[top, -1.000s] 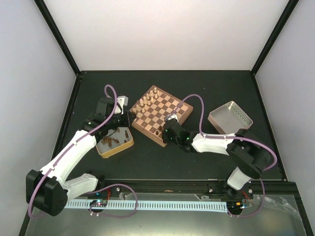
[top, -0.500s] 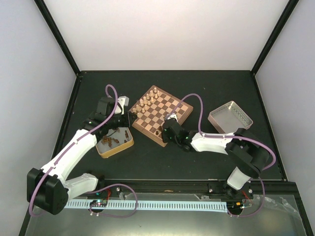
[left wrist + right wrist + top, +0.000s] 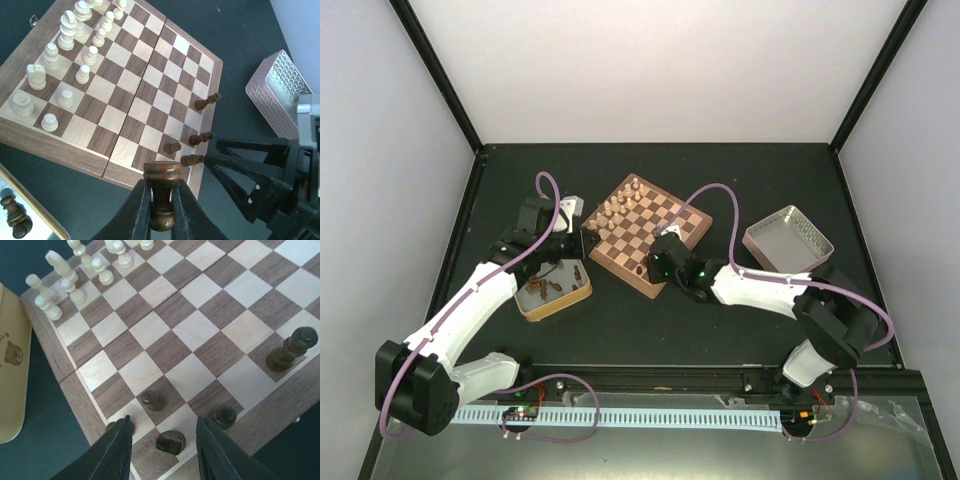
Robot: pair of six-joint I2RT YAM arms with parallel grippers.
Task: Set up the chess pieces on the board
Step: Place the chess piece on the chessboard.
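My right gripper (image 3: 164, 432) has just spread off the dark piece (image 3: 170, 441), leaving it on the board (image 3: 195, 330) near its corner, so that one's placed; my left gripper (image 3: 161, 205) pinches the next chessman (image 3: 161, 176) at the board's edge

board (image 3: 150, 95): wooden, checkered, open flat | chess pieces (image 3: 289, 351): dark brown, four standing by one edge

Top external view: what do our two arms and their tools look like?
The left arm and right arm have white shells and black joints; each trails a purple cable to the wrist. Green lights glow on the right wrist. The left tool and right tool each have two black tapered fingers.
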